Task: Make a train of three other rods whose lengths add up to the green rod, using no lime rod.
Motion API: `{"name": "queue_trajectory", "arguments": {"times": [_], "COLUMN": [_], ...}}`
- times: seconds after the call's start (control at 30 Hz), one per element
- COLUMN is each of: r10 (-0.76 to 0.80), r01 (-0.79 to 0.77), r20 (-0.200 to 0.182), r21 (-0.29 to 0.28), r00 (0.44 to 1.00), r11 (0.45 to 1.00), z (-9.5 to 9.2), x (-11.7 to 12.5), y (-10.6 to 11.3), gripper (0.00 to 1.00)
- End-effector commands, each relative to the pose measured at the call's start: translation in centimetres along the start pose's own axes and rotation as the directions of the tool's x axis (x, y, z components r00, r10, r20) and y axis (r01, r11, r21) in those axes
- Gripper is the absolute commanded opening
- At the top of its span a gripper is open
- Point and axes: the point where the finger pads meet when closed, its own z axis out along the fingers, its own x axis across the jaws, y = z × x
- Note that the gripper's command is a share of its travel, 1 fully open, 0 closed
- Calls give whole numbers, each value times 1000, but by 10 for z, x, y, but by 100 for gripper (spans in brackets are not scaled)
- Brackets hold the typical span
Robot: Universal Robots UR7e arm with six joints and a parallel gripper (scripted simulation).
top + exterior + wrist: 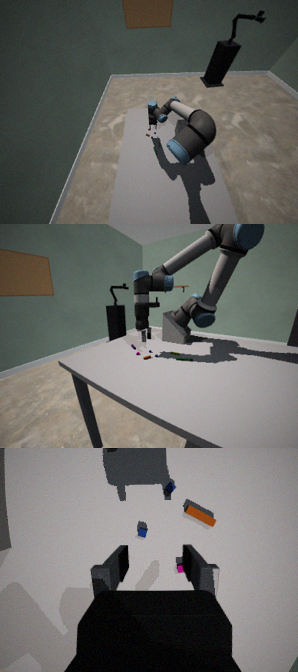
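Exterior view, working back from the long near edge of the table (132,180) (161,389) (40,523). All the rods lie well in from it, toward the end with the left-hand corner.

Nearest: green rod (155,150) (184,359), the measure; orange rod (147,135) (147,357) (201,516) to its left. Between them, one blue rod (152,137) (157,356) (170,488), at the shadow's tip. A little farther in, magenta rod (149,130) (137,354) (180,569), lime rod (175,354) (160,145) and the second blue rod (155,133) (150,351) (142,533). Farthest back of the rods, toward the far edge, purple rod (134,347), apart from the rest.

Beyond it, the pincer (153,128) (146,340) (155,556) hangs above the table, fingers wide apart, nothing between them.

Progress: no joints made; the blues lie apart from each other and from the purple. My reckoning: purple plus both blues matches green; orange and magenta are spares. Left to do: choose a line, bring all three into it end to end, keep spares well off, let go. The blues look tiny; a careless finger could knock a neighbour.
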Motion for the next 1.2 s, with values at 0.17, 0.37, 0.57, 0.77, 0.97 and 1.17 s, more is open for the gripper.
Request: {"name": "queue_trajectory", "arguments": {"times": [0.17, 0.37, 0.57, 0.77, 0.97, 1.17], "r10": [303, 432, 576, 688, 728, 749], "r01": [-303, -432, -576, -688, -728, -749], "r20": [-1, -1, -1, -1, -1, -1], "r21": [0, 0, 0, 0, 0, 0], "r00": [953, 902, 817, 725, 686, 663], "r11": [953, 902, 817, 725, 686, 663], "z": [1, 3, 7, 11, 12, 13], "x": [-14, -20, -29, -37, -40, -42], "y": [-31, -44, -58, -70, -74, -76], "gripper": [100, 100, 100, 100, 100, 100]}}
